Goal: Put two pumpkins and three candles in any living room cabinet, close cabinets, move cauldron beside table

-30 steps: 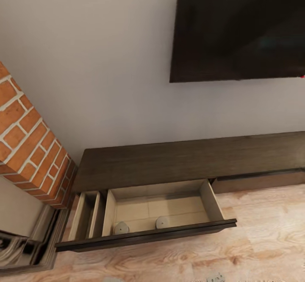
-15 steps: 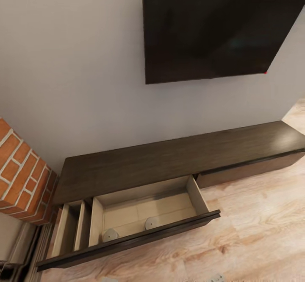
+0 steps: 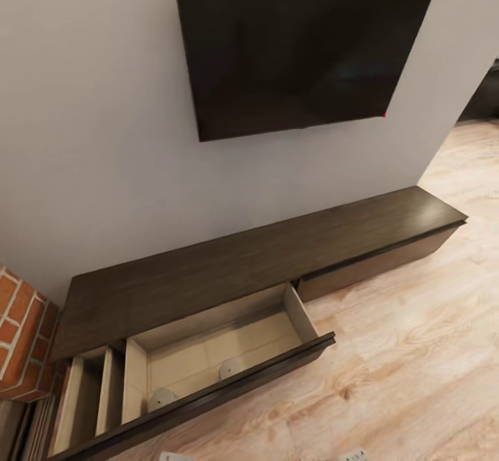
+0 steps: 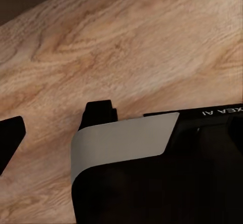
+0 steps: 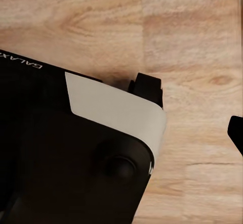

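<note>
Cabinet [image 3: 229,267] seen along the wall, one wide drawer [image 3: 208,350] pulled out.

Two candles [image 3: 161,398] [image 3: 230,368] are seen standing apart in the drawer, close behind its dark front panel. A black screen [image 3: 305,38] is mounted on the wall above; brickwork [image 3: 21,343] is seen at the cabinet's left end. In both wrist views, wooden floor [image 4: 126,42] is seen below. Left fingers [image 4: 98,114] are spread apart, empty. Right fingers [image 5: 149,87] are likewise parted, nothing held.
</note>
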Available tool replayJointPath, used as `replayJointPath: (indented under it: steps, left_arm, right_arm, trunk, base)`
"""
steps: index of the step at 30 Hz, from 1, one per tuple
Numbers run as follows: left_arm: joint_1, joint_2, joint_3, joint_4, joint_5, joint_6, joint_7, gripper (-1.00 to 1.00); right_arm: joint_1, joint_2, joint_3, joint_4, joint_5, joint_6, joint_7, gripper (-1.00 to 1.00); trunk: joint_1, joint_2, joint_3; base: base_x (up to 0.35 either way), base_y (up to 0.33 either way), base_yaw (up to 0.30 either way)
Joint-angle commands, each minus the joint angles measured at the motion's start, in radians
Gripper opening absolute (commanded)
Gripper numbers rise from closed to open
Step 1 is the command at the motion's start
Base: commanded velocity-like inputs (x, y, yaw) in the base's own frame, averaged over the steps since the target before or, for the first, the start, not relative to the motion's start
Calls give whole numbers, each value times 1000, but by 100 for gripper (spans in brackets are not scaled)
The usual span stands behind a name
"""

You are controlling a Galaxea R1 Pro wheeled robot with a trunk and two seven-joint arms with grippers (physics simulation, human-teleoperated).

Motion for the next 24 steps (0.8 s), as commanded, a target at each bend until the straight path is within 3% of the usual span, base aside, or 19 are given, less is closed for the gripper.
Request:
replayJointPath:
  steps: [1, 7, 10, 14, 24]
  left_arm:
    - [0, -1, 0, 0, 0, 0, 9, 100]
    - [0, 0, 1, 0, 0, 0, 14, 100]
    - [0, 2, 3, -4, 3, 1, 9, 100]
    - [0, -6, 4, -10, 13, 1, 6, 100]
    - [0, -1, 3, -7, 17, -1, 3, 100]
  right_arm:
    - [0, 0, 0, 0, 1, 0, 0, 100]
    - [0, 0, 1, -3, 3, -2, 0, 100]
    - [0, 0, 0, -2, 1, -61, 0, 100]
    - [0, 0, 0, 0, 0, -103, 0, 100]
    - [0, 0, 1, 1, 0, -107, 0, 100]
  trunk:
    - [0, 0, 0]
    - [0, 0, 0]
    - [0, 0, 0]
    - [0, 0, 0]
    - [0, 0, 0]
  base:
    - [0, 0, -269]
    - [0, 0, -254]
    - [0, 0, -186]
    - [0, 0, -32]
    - [0, 0, -2]
